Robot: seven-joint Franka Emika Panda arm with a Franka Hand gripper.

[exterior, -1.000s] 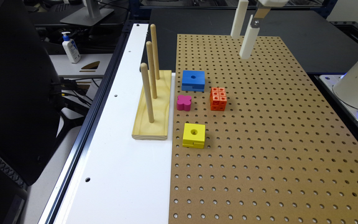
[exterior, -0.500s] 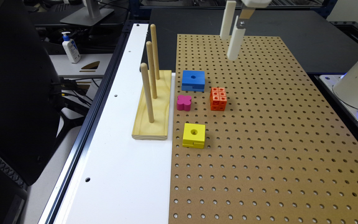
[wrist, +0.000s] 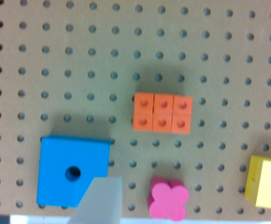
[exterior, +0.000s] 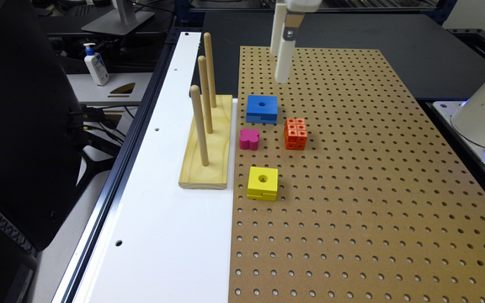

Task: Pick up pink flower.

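**A:** Fingers [wrist: 100, 200] first. In the wrist view we see one pale finger in front of the blue block [wrist: 73, 170], and a sliver of a second at the frame edge beside the yellow block [wrist: 265, 182]. They stand well apart, so we record the gripper [exterior: 281, 63] as spread wide, with nothing between the fingers.

**B:** Agreed. In the exterior view we find the gripper hanging above the pegboard [exterior: 373, 189], clear of every block, on the far side of the blue block.

**A:** Next outward, the blocks. We note the pink flower [exterior: 249, 139] flat on the pegboard, lobed top face up, close to the board's edge on the exterior view's left.

**B:** Its neighbours: the blue block sits just beyond it, the orange cube [exterior: 296, 133] is beside it toward the exterior view's right, and the yellow block lies nearer the camera. We see a gap between the flower and each of them; none is touching it.

**A:** Both the blue and yellow blocks show a round hole on top. The orange cube has small round holes in its faces.

**B:** Beyond the flower, toward the exterior view's left, we log a wooden base [exterior: 206, 143] with three upright pegs on a white strip [exterior: 162, 210]. Farther out, a pump bottle [exterior: 96, 64] stands on a side table.
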